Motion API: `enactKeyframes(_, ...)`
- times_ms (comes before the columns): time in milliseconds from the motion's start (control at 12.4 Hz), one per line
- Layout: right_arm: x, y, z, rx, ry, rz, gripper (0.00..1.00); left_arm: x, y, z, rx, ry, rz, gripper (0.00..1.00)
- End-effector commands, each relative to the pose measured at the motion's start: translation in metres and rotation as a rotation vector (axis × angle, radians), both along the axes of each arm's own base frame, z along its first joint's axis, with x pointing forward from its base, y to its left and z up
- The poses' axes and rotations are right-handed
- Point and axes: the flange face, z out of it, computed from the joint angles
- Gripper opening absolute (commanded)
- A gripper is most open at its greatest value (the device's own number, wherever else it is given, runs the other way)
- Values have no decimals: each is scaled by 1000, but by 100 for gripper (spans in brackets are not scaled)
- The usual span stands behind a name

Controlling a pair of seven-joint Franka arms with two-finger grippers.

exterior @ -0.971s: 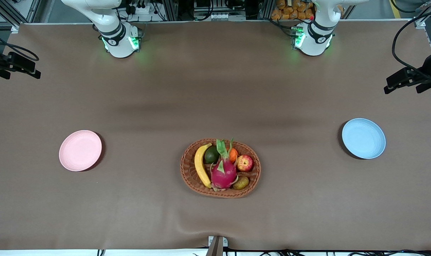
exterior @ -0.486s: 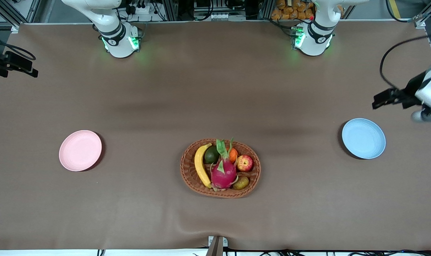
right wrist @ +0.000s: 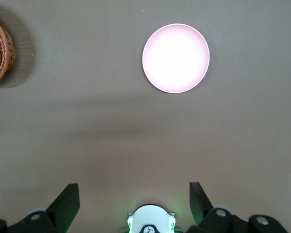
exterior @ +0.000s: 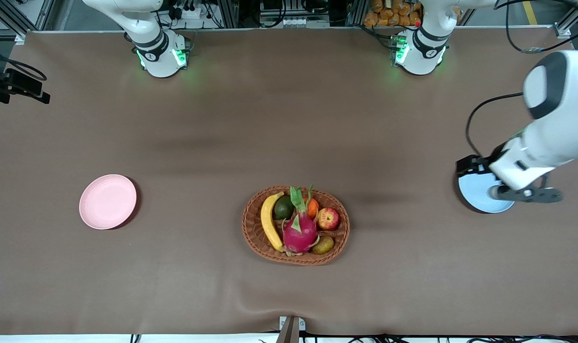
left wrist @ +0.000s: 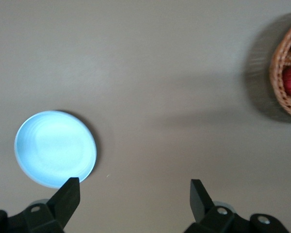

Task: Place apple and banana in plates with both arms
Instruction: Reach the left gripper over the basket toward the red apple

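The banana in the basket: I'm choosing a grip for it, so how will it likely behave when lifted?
The banana is long and curved, so a grip near one end would probably let it swing; mid-length looks safer. Its skin looks smooth and glossy, so it may slip. It lies along the basket wall beside the dragon fruit, so lifting might nudge that fruit.

Counter wore matt brown cloth; basket was rough woven wicker; plates looked smooth, matt plastic.

Wicker basket holding banana and apple, pink plate, left arm over blue plate
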Motion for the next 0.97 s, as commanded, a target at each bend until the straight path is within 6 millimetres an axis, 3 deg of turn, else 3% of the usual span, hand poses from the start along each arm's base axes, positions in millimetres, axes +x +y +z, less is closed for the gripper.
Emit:
enactKeyframes(0, 0, 0, 3, 16, -21, -5, 100, 12, -31, -12, -25, -49, -97, 100)
enactKeyframes(324, 0, -1, 2, 24, -19, -9, 100, 22, -80, -55, -93, -58, -150, 100)
enactKeyframes(567, 5, 1, -2, 25, -22, -5, 100, 43, -106, -87, -219, -54, -283, 100)
enactKeyframes(890, 12, 3, -6, 28, -42, -3, 100, 40, -160, -121, -269, -91, -401, 100)
